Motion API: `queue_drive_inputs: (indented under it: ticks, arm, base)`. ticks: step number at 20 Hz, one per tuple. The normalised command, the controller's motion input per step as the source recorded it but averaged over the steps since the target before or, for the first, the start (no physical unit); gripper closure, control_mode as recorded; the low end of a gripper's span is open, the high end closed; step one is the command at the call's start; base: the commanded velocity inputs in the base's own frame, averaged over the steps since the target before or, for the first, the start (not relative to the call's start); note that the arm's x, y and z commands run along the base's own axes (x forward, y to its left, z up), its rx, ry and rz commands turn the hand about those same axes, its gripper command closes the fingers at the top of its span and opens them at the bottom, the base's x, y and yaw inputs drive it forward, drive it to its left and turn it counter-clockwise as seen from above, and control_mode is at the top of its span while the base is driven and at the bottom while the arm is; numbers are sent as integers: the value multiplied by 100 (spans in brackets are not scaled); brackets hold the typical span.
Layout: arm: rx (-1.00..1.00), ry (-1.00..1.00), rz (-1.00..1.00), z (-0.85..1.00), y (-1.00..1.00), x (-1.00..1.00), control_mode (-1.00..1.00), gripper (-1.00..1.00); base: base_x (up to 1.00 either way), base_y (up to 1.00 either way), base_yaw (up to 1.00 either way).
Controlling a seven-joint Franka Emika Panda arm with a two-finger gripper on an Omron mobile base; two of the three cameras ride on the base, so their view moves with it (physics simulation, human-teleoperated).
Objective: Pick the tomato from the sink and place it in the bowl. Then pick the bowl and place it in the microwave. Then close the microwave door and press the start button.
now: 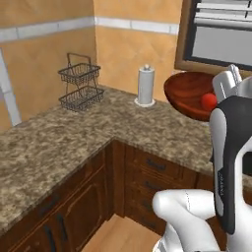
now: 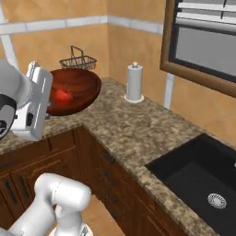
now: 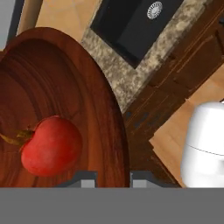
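My gripper (image 3: 113, 180) is shut on the rim of the wooden bowl (image 3: 65, 96), with one fingertip inside the rim and one outside. The bowl (image 1: 189, 93) hangs tilted in the air above the corner of the counter, clear of the stone top. In the right base view the bowl (image 2: 76, 90) sits just right of my hand (image 2: 39, 99). The red tomato (image 3: 51, 145) lies inside the bowl near the gripped edge, also seen as the tomato (image 1: 208, 101) and the tomato (image 2: 62, 96). The black sink (image 2: 193, 177) with its steel drain (image 2: 216, 200) lies to the right. The microwave and its door are out of view.
An L-shaped granite counter (image 1: 59, 142) runs over brown cabinets (image 1: 147, 177). A paper towel holder (image 1: 145, 86) and a two-tier wire basket (image 1: 79, 88) stand near the back wall. A framed window (image 2: 203, 41) is above the sink side.
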Motion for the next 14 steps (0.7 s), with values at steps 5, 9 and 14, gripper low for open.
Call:
queue_drive_inputs:
  ticks: [5,9,14]
  arm:
    - [0,0,0,0,0,0,100,100]
    - [0,0,0,0,0,0,100,100]
    - [0,0,0,0,0,0,100,100]
  base:
    - [0,3,100]
    - [0,0,100]
    - [0,1,100]
